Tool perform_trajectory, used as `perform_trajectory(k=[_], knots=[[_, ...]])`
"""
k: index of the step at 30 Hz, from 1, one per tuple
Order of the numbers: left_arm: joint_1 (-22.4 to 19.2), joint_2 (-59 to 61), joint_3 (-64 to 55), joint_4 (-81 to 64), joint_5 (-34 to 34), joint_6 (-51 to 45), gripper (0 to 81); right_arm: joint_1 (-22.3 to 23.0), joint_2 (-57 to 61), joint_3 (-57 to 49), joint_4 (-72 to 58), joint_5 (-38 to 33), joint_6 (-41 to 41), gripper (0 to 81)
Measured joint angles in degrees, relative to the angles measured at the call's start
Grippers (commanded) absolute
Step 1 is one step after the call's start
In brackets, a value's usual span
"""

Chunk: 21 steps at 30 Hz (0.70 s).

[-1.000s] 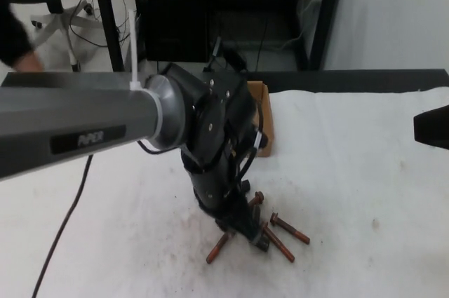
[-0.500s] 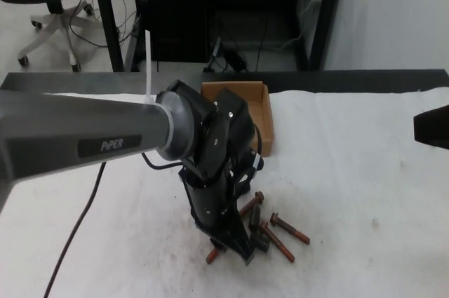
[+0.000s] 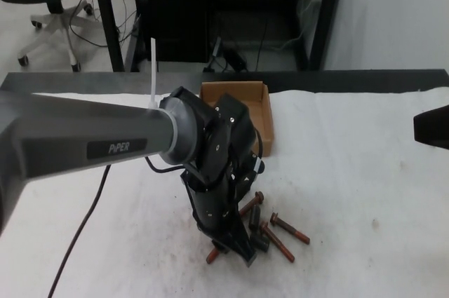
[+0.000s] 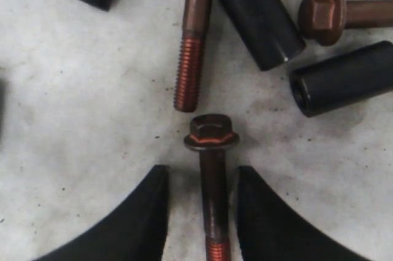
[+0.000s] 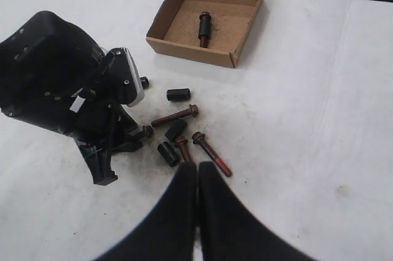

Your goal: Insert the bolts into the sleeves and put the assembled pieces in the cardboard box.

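My left gripper [image 4: 202,178] is open, low over the white cloth, with its fingers on either side of a rusty bolt [image 4: 212,144] that lies flat; small gaps show on both sides of the shaft. Just beyond lie another bolt [image 4: 191,40] and black sleeves [image 4: 259,16] [image 4: 341,78]. From the high view the left gripper [image 3: 238,247] stands over the bolt [image 3: 215,253], with loose bolts [image 3: 289,228] to its right. The cardboard box [image 5: 191,52] holds one assembled piece [image 5: 202,27]. My right gripper [image 5: 197,178] is shut and holds nothing, well to the right of the bolt pile [image 5: 212,155].
The left arm [image 3: 84,144] crosses the bench from the left and its wrist [image 5: 61,86] stands beside the pile. The box [image 3: 264,112] sits at the bench's far edge. White cloth [image 3: 365,193] lies open to the right.
The left arm has shifted left and forward, uncovering the box, and its gripper has come down over the frontmost bolt. The right arm stays still.
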Motion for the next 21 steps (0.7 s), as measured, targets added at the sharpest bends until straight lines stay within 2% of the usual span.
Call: perform_trajectory(k=[13, 15, 18, 21], knots=[[0.0, 0.5, -0.2, -0.5, 0.4, 0.0, 33.5, 0.0, 0.0, 0.0, 0.0, 1.5, 0.0, 0.8], [0.0, 0.6, -0.3, -0.5, 0.4, 0.0, 26.4, 0.0, 0.0, 0.0, 0.0, 1.5, 0.0, 0.8], [0.0, 0.8, -0.5, -0.5, 0.4, 0.0, 0.6, 0.0, 0.0, 0.0, 0.0, 1.7, 0.0, 0.8], [0.0, 0.9, -0.5, -0.9, 1.0, 0.0, 0.0, 0.0, 0.0, 0.0, 0.0, 2.5, -0.2, 0.8]])
